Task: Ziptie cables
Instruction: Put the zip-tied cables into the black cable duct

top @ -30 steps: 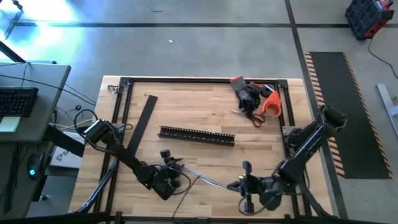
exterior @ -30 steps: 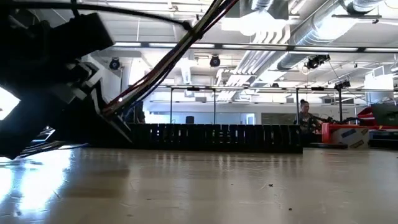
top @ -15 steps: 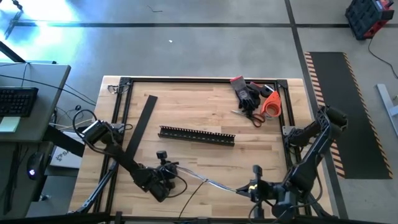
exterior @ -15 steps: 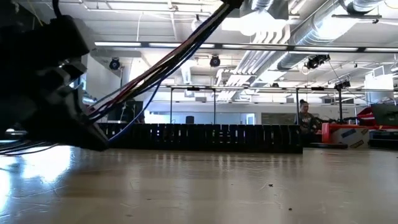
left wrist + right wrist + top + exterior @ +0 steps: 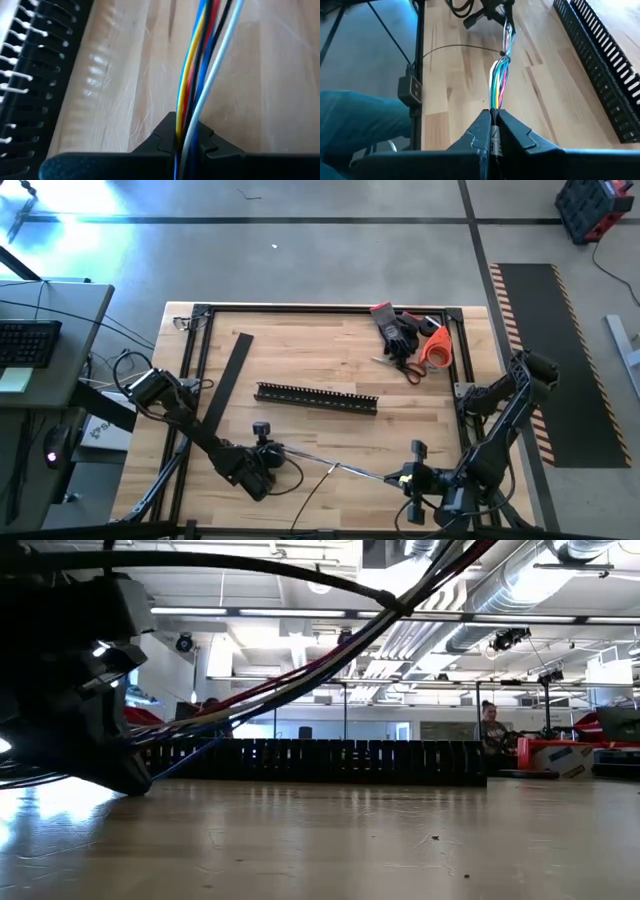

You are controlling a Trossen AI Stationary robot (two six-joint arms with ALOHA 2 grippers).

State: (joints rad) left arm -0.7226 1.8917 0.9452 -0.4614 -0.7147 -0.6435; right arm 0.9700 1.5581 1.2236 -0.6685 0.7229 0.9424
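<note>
I see the bundle of thin, flexible coloured cables (image 5: pixel 200 75), yellow, red, blue, black and pale grey-white, stretched taut over the front of the wooden table (image 5: pixel 330 370), rising from my left gripper to my right. The left gripper (image 5: pixel 181 142) is clenched on one end, the right gripper (image 5: pixel 493 120) on the other. One thin dark tie (image 5: pixel 502 53) rings the bundle. One black comb-toothed slotted duct (image 5: pixel 317 396) lies behind.

slotted duct (image 5: pixel 317 397), black strip (image 5: pixel 229 380), gloves (image 5: pixel 398 330)
</note>
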